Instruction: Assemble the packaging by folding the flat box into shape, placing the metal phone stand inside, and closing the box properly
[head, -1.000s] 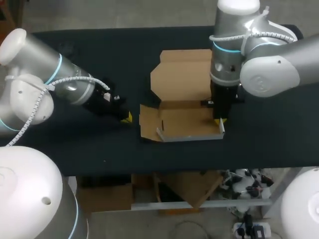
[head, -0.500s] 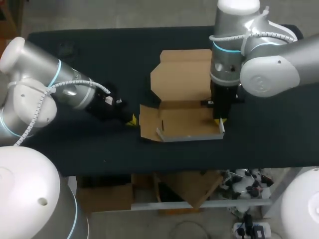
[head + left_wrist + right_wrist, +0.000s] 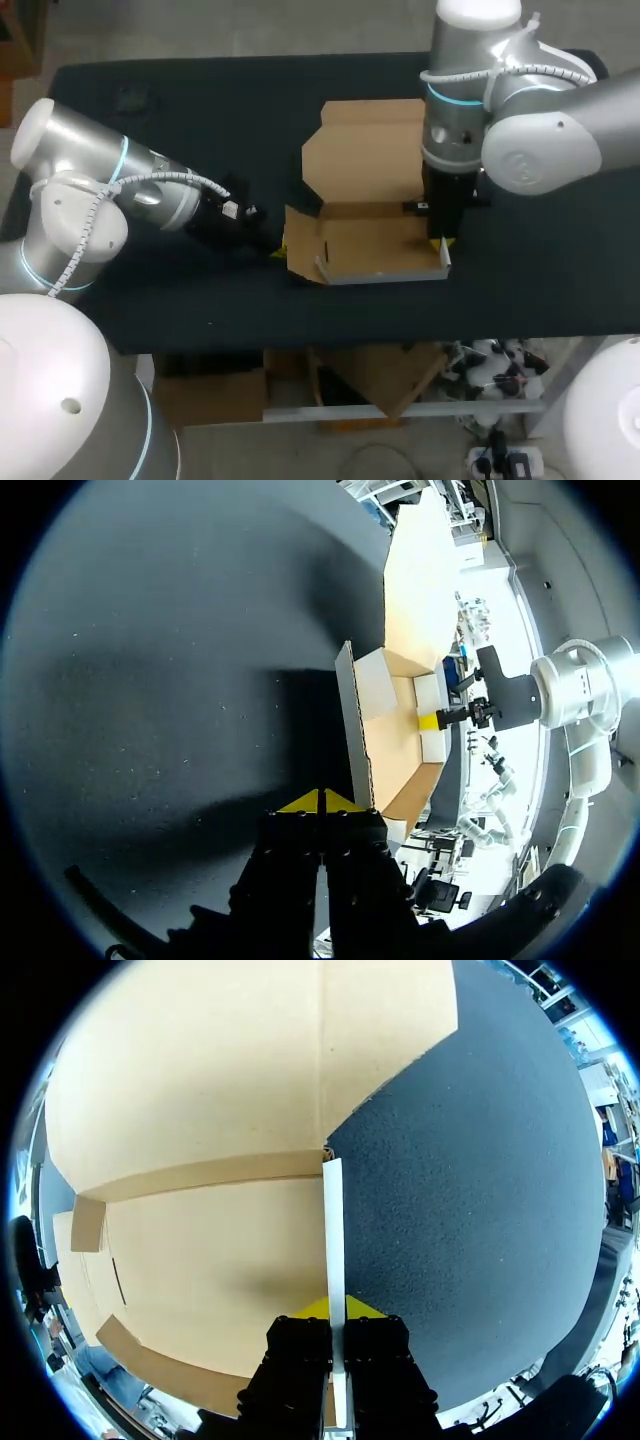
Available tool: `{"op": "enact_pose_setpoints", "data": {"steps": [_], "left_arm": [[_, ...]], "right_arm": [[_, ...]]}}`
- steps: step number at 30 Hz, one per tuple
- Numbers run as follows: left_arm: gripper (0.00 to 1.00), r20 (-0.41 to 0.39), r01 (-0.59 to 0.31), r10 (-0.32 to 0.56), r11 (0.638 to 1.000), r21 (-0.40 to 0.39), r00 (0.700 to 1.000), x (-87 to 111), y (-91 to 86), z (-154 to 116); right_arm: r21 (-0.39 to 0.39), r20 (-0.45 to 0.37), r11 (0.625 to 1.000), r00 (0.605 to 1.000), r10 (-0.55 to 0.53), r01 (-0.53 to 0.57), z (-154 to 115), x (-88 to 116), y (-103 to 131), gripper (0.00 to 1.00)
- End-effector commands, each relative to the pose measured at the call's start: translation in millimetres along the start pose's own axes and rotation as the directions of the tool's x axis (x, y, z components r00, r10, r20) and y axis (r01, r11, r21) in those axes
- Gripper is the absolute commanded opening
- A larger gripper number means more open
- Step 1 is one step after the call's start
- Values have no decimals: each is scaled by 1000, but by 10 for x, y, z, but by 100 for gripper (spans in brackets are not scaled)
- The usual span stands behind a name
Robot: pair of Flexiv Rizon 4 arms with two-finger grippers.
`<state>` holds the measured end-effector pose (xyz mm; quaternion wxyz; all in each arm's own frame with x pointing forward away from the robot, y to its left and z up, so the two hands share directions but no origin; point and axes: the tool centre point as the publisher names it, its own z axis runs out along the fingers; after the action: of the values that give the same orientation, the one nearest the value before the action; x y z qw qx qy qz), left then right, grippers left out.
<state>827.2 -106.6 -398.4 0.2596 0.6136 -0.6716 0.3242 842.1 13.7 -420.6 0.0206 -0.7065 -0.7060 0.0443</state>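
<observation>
The brown cardboard box lies partly folded in the middle of the table, its lid spread flat toward the back. Its front wall stands up. My right gripper comes down from above, shut on the thin right side wall, with the yellow tips on both sides of it. My left gripper is shut and empty, low on the table, its tips at the foot of the raised left flap. A dark object, likely the metal phone stand, shows behind my left arm.
The black table is bare to the left of the box but for a dark object behind my left arm. The lid reaches close to the table's back edge. The box's front wall sits a short way from the front edge.
My left arm has slid right along the table to the box, and the left flap has tipped up from lying flat. The right arm and its grip are unchanged.
</observation>
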Motion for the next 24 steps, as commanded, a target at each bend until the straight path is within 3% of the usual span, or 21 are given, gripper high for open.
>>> {"op": "enact_pose_setpoints", "data": {"steps": [1, 24], "left_arm": [[0, -27, -3, 4, 1000, 11, 1000, 30, 13, 30], [0, -134, -25, 25, 1000, -2, 991, 361, 16, 220]], "right_arm": [[1, 2, 1000, 1000, 1, -1, 7, 9, 1, 0], [1, 2, 1000, 1000, 1, -1, 7, 9, 1, 0]]}}
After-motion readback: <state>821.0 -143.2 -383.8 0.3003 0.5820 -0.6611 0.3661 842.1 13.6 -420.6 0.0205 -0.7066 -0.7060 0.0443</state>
